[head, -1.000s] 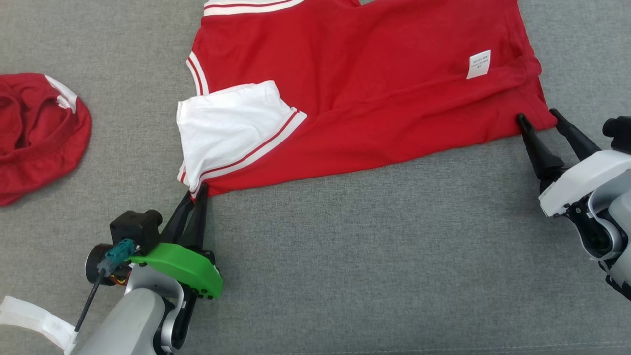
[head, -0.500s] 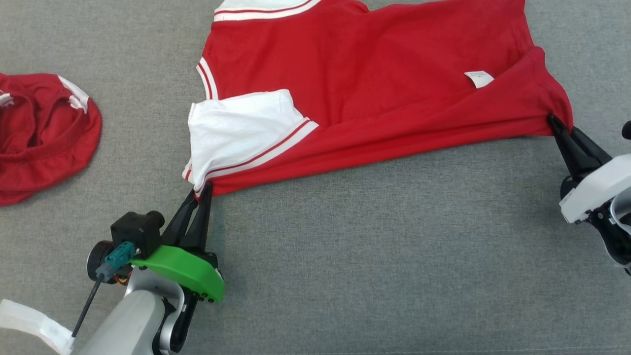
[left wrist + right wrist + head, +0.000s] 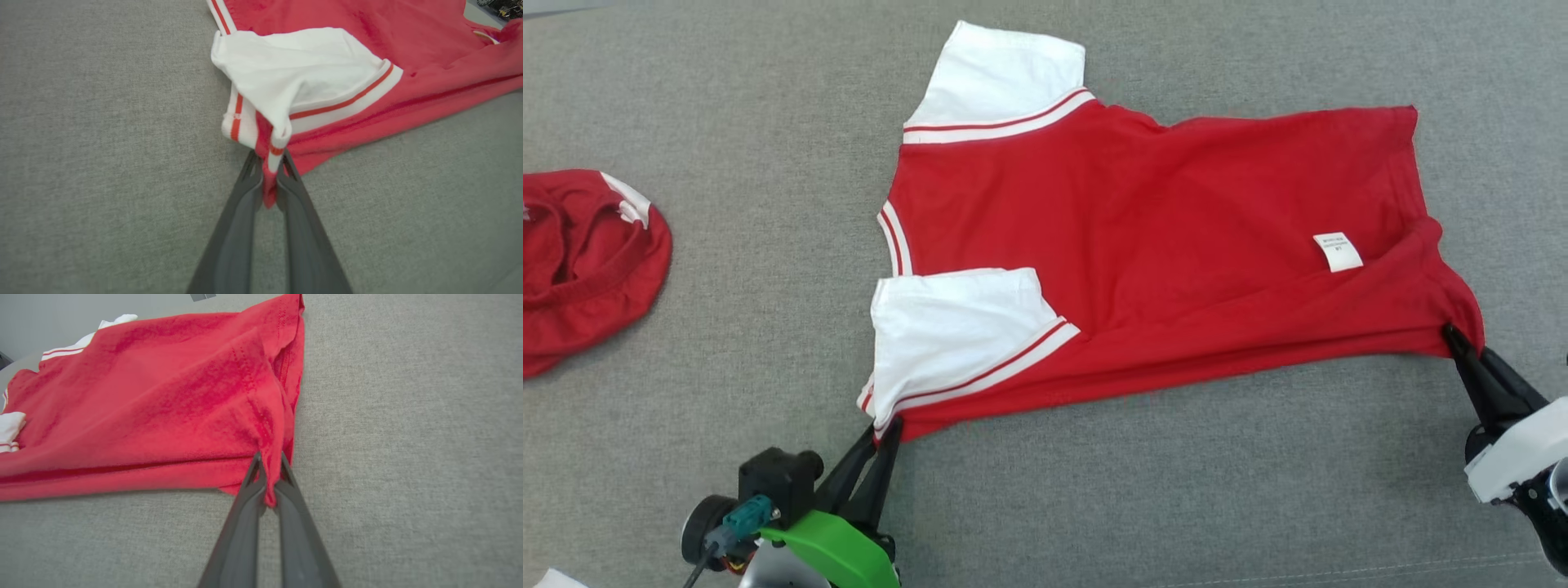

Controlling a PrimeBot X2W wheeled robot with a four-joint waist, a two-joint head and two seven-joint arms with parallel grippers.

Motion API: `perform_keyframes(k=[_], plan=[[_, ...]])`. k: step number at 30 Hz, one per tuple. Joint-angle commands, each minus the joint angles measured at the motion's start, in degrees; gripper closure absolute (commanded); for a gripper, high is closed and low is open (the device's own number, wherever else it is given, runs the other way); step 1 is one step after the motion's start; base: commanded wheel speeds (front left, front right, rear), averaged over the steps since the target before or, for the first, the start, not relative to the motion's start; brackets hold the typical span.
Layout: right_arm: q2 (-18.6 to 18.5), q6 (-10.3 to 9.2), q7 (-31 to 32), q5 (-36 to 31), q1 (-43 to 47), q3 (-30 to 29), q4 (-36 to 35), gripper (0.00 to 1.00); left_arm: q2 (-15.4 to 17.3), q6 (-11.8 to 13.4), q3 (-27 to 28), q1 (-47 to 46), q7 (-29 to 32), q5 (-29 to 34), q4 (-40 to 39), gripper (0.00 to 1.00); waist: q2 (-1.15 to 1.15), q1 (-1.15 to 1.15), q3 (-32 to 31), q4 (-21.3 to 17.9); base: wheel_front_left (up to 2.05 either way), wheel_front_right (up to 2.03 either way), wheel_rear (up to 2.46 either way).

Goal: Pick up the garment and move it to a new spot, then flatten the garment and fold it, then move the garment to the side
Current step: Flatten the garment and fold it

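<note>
Since a second ago the right gripper has brought its spread fingers together on the shirt and now pinches its near hem corner. The head camera has tilted too, so the far sleeve is in frame. The red shirt lies spread on grey cloth, its near edge drawn into long creases between its two pinched corners. Below the near sleeve, the left gripper has its jaws pressed on a bunched corner. A white label sits near the hem. Well left of the shirt lies a red heap. The left wrist view shows red-and-white trim squeezed between the fingers. The right wrist view shows hem stitching, and a pale backdrop beyond the cloth's far edge.
</note>
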Motion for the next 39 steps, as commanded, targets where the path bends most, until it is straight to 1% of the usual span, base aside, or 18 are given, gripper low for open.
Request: perform_keyframes(k=[1,4,9,12,15,16,17,18,19,22,25,28,31,33,35,37,39], plan=[[0.4,-0.14,-0.2,-0.8,2.2,-1.1,-0.5,1.0,0.9,0.5,-0.3,1.5,0.5,0.0,-1.0,1.0,0.0,0.0,-0.9,-0.5,0.0,0.0,0.0],[0.7,-0.14,-0.2,-1.8,5.8,-3.3,-1.9,1.0,1.4,1.1,-1.6,3.7,1.8,0.4,-3.2,1.0,0.0,0.0,-1.9,-0.5,0.0,0.0,0.0],[0.7,-0.13,-0.2,-4.0,11.2,-6.9,-4.4,1.0,3.4,3.8,-2.4,6.6,4.4,1.4,-8.1,1.0,0.0,0.0,-3.1,-0.8,0.0,0.0,0.0],[0.4,-0.13,-0.2,-5.0,13.2,-7.6,-4.5,1.0,4.4,5.1,-2.5,7.9,5.7,1.1,-10.2,1.0,0.0,0.0,-3.7,-0.8,0.0,0.0,0.0],[0.4,-0.13,-0.2,-5.4,13.5,-7.2,-3.8,1.0,4.4,5.3,-2.8,8.0,6.6,0.8,-10.6,1.0,0.0,0.0,-4.1,-0.8,0.0,0.0,0.0],[0.5,-0.13,-0.2,-5.3,13.6,-7.1,-3.4,0.69,4.2,5.1,-3.2,7.8,7.0,0.6,-10.3,0.69,0.0,0.0,-4.2,-0.8,0.0,0.0,0.0],[0.4,-0.13,-0.2,-5.3,13.6,-6.9,-3.0,0.38,3.9,4.9,-3.3,7.6,7.4,0.3,-10.1,0.44,0.0,0.0,-4.3,-0.7,0.0,0.0,0.0],[0.3,-0.13,-0.2,-5.5,13.5,-6.8,-2.7,0.03,3.8,4.6,-3.7,7.4,8.0,0.3,-9.6,0.03,0.0,0.0,-4.4,-0.6,0.0,0.0,0.0],[0.3,-0.13,-0.2,-5.5,13.4,-6.8,-2.5,0.0,3.6,4.6,-3.9,7.0,8.3,0.4,-9.3,0.0,0.0,0.0,-4.5,-0.6,0.0,0.0,0.0],[0.1,-0.12,-0.2,-6.0,12.8,-8.3,-2.9,0.0,2.9,5.1,-3.7,6.2,8.2,0.0,-9.2,0.0,0.0,0.0,-4.7,-0.7,0.0,0.0,0.0],[-0.1,-0.12,-0.2,-7.9,12.2,-10.0,-4.2,0.0,3.3,5.3,-3.0,5.9,7.6,0.0,-10.3,0.0,0.0,0.0,-4.8,-1.0,0.0,0.0,0.0],[1.1,-0.12,-0.2,-10.4,10.6,-12.0,-6.5,0.0,4.0,6.0,-1.0,4.5,6.2,0.2,-12.1,0.0,0.0,0.0,-4.8,-1.3,0.0,0.0,0.0],[3.2,-0.12,-0.2,-12.8,8.6,-12.9,-8.5,0.0,4.9,6.2,1.2,1.8,5.9,0.6,-13.5,0.0,0.0,0.0,-4.7,-1.6,0.0,0.0,0.0],[4.9,-0.12,-0.2,-14.3,6.6,-12.8,-9.5,0.0,5.4,5.7,2.4,-1.4,6.4,0.9,-14.3,0.0,0.0,0.0,-4.2,-1.9,0.0,0.0,0.0],[6.5,-0.12,-0.2,-15.8,4.7,-12.5,-9.9,0.0,6.0,4.5,3.2,-5.4,7.7,1.1,-14.5,0.0,0.0,0.0,-3.3,-2.0,0.0,0.0,0.0],[8.0,-0.12,-0.2,-16.8,2.9,-11.9,-10.1,0.0,6.9,3.0,3.8,-10.3,9.7,1.3,-13.9,0.0,0.0,0.0,-2.1,-2.1,0.0,0.0,0.0],[8.9,-0.12,-0.2,-17.6,1.2,-11.2,-10.2,0.0,6.7,1.2,4.4,-15.6,12.1,0.2,-12.8,0.0,0.0,0.0,-0.4,-2.3,0.0,0.0,0.0]])
